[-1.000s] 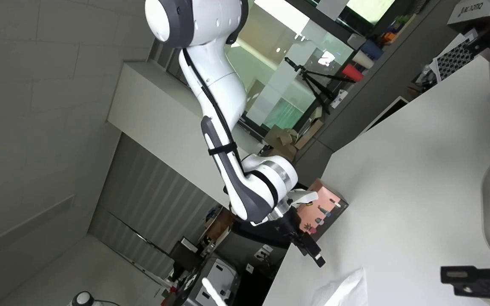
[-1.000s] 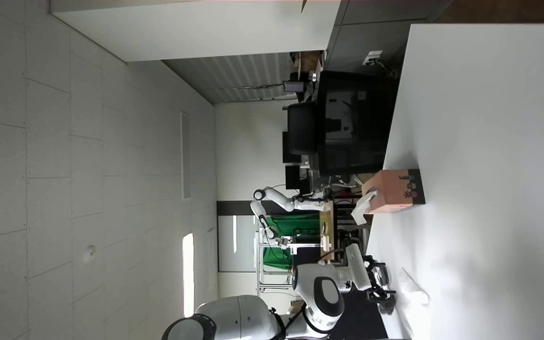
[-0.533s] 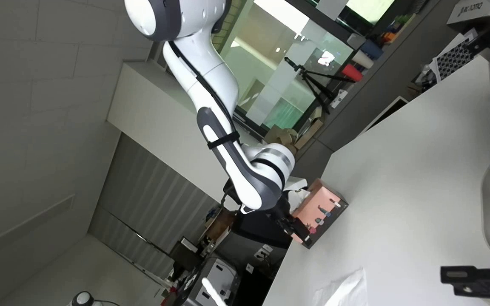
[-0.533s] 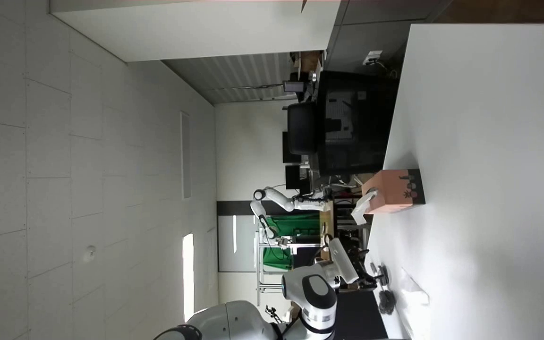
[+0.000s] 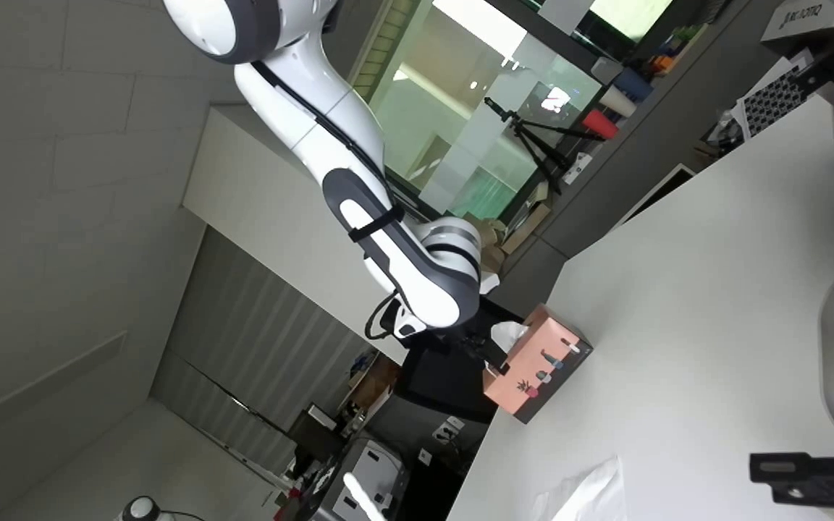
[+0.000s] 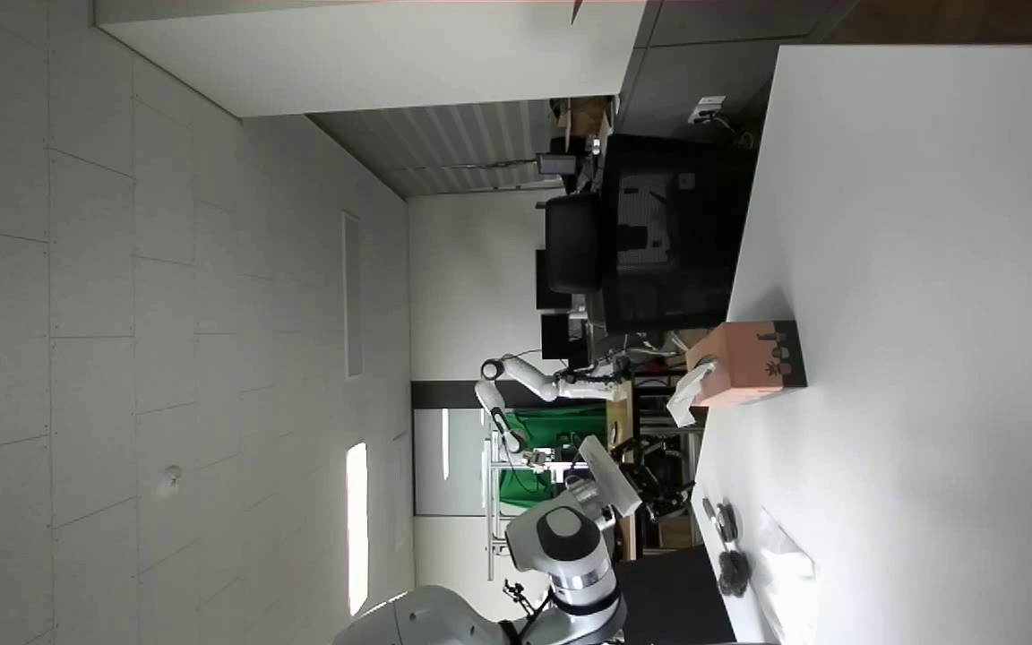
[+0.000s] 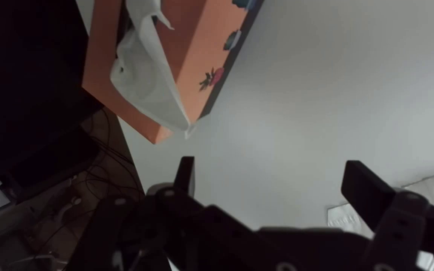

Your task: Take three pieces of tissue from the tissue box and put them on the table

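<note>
Tissue box point(image 5: 538, 363) pink, plant-printed; white tissue point(image 7: 147, 77) poking out.

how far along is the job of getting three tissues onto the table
Done: white tissue lies on the table, but I can't count the sheets. In hand: nothing; the fingers are open near the tissue box, with nothing held between them. Left: the protruding tissue is ungripped; if fewer than three sheets are out, it is probably next.
</note>
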Controlling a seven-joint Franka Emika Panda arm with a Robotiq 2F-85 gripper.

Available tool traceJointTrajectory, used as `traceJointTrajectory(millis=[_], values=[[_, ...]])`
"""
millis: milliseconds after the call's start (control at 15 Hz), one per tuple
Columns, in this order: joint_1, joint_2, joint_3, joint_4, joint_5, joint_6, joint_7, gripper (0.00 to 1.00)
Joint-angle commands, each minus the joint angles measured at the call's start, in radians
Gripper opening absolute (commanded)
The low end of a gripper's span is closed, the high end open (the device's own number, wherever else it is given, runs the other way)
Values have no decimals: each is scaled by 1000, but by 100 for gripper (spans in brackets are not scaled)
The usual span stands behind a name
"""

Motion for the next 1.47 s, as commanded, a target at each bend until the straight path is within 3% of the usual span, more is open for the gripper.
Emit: traceJointTrajectory(millis=[0, 267, 533, 867, 1400], values=[[107, 2, -146, -12, -52, 57, 114, 100], [199, 54, -279, 7, -42, 107, 141, 100], [226, 95, -335, 19, -22, 120, 154, 100], [222, 136, -357, 37, -17, 146, 156, 100], [168, 191, -314, 113, -27, 147, 158, 100]])
